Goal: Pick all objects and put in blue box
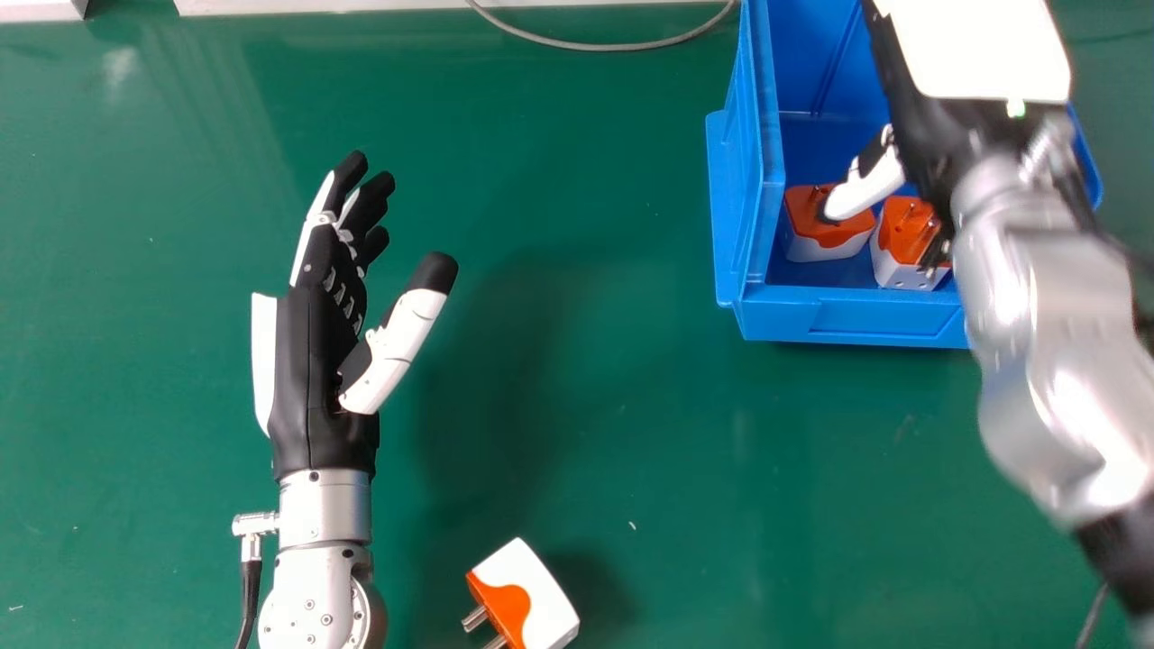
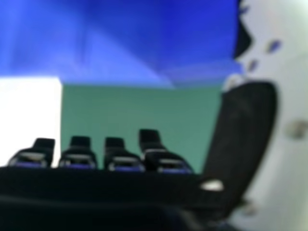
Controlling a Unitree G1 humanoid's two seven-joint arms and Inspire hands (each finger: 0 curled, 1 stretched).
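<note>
We are looking at a loose plug adapter (image 1: pixel 541 590) lying on its side near the bottom edge of the head view, its blocky white body carrying an orange, wavy-edged face with metal pins pointing left. We are seeing two more inside the blue box (image 1: pixel 847 320), just beside each other: the left adapter (image 1: pixel 822 242) and the right adapter (image 1: pixel 892 269), both with orange tops, pins upward and white bodies below, the right one partly hidden by the robot's wrist.

Over them our right hand (image 1: pixel 938 126) is hanging, spread, its thumb standing apart from its fingers and overlapping the left adapter in the head view; whether it is touching, we cannot tell. Our left hand (image 1: pixel 315 333) is pointing away from us at the left of the head view, also spread, fingers slightly curled and thumb held wide.

Beneath everything we are seeing a green tabletop (image 1: pixel 676 433), softly shiny, with pale specks, dark shadows and whitish reflections. Along its far edge a white strip (image 1: pixel 361 7) is running, and a thin grey cable (image 1: pixel 595 47) is curving between it and the box.
</note>
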